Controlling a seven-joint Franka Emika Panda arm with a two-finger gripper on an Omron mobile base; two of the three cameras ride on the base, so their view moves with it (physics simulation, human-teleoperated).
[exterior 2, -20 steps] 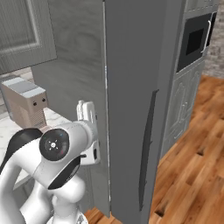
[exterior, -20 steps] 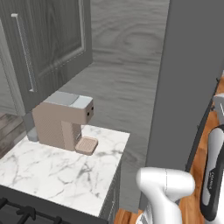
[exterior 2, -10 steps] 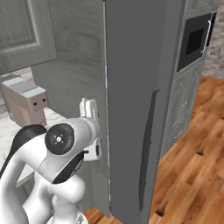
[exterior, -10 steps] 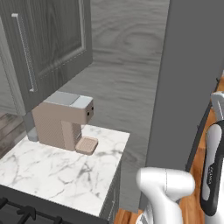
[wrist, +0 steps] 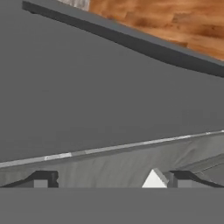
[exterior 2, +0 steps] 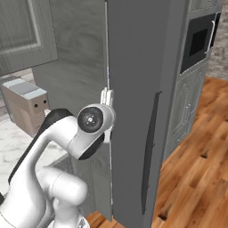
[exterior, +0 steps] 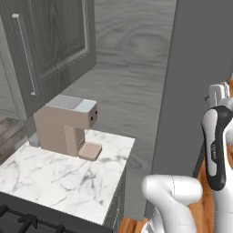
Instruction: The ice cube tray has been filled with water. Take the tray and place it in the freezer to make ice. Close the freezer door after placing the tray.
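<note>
Pincer: the pincer [wrist: 107, 179] sits some way in front of the freezer door [wrist: 87, 100], its two dark tips set wide apart along the bottom of the hand view, with nothing between them.
Arm: the white arm reaches up from the base, its hand seen at the edge of the door in the right base view.
Freezer door: a tall, plain dark grey slab [exterior 2: 142, 89] with a long slim black vertical bar handle [exterior 2: 149, 153]; a thin pale seam runs across it in the hand view.
Freezer: the freezer [exterior: 200, 68] is tall, flat-fronted and dark grey, standing just beside the marble surface [exterior: 59, 177].
Surface: a tan coffee machine [exterior: 66, 125] stands on it, near the wall.
Cabinet: a grey wood-grain cabinet door [exterior: 50, 45] with a silver handle hangs above the surface.
Far side: a built-in oven [exterior 2: 198, 42] lies beyond the freezer, above the wooden floor [exterior 2: 200, 178].
</note>
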